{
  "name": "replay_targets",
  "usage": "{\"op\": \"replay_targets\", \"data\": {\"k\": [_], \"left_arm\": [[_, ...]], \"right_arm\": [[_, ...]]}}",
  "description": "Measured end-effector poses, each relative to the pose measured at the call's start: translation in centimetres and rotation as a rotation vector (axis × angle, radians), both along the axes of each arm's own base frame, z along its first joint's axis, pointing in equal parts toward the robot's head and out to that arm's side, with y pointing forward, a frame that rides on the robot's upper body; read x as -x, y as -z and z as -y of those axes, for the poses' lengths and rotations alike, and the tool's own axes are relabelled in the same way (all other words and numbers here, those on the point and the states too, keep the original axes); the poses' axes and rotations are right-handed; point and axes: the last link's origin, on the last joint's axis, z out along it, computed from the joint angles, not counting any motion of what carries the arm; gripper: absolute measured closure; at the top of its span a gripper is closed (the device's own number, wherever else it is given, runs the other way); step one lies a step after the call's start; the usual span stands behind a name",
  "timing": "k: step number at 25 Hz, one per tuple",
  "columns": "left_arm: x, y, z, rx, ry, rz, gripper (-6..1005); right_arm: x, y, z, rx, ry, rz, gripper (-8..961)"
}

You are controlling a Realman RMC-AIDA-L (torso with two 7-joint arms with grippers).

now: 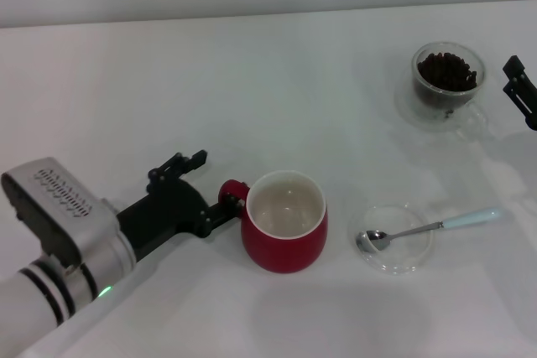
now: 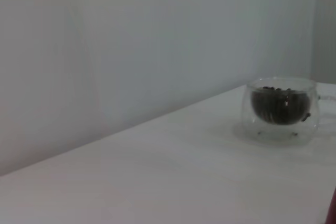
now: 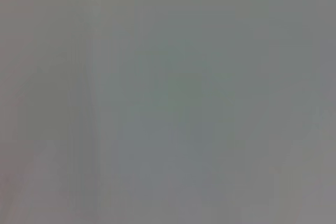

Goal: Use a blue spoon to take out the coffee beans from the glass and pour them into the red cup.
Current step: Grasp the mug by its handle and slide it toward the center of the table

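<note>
Left hand (image 1: 220, 197) releases the red cup's handle. Beyond the cup – blue spoon (image 1: 428, 226), bowl in a glass dish (image 1: 398, 238). Farther off, glass (image 1: 447, 81) of coffee beans (image 1: 446, 70), just beside right hand (image 1: 522, 90) – grip unclear.

TEXT: none you can read | LABELS: none | BRANDS: none | NUMBERS: none | SIGNS: none in any view you have

Small clear round glass cup (image 2: 281, 107) stands upright on white tabletop (image 2: 173, 177), near its far edge. Dark brown coffee beans (image 2: 279, 103) fill inner bowl. Plain pale grey wall (image 2: 131, 40) behind. Red sliver (image 2: 333, 211) at frame corner, unidentifiable.
</note>
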Motion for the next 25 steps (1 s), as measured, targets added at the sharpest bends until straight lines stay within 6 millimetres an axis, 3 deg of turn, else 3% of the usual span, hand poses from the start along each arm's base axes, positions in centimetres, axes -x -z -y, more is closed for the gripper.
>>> {"op": "replay_targets", "data": {"k": [6, 19, 25], "left_arm": [[1.3, -0.8, 0.9, -0.017, -0.006, 0.015, 212], [3.7, -3.1, 2.9, -0.060, 0.012, 0.056, 212], [3.7, -3.8, 3.5, -0.078, 0.034, 0.096, 216]], "right_arm": [[-0.1, 0.0, 0.0, 0.004, 0.008, 0.001, 83], [-0.3, 0.0, 0.0, 0.015, 0.010, 0.020, 83], [-0.7, -0.1, -0.2, 0.024, 0.033, 0.027, 83]]}}
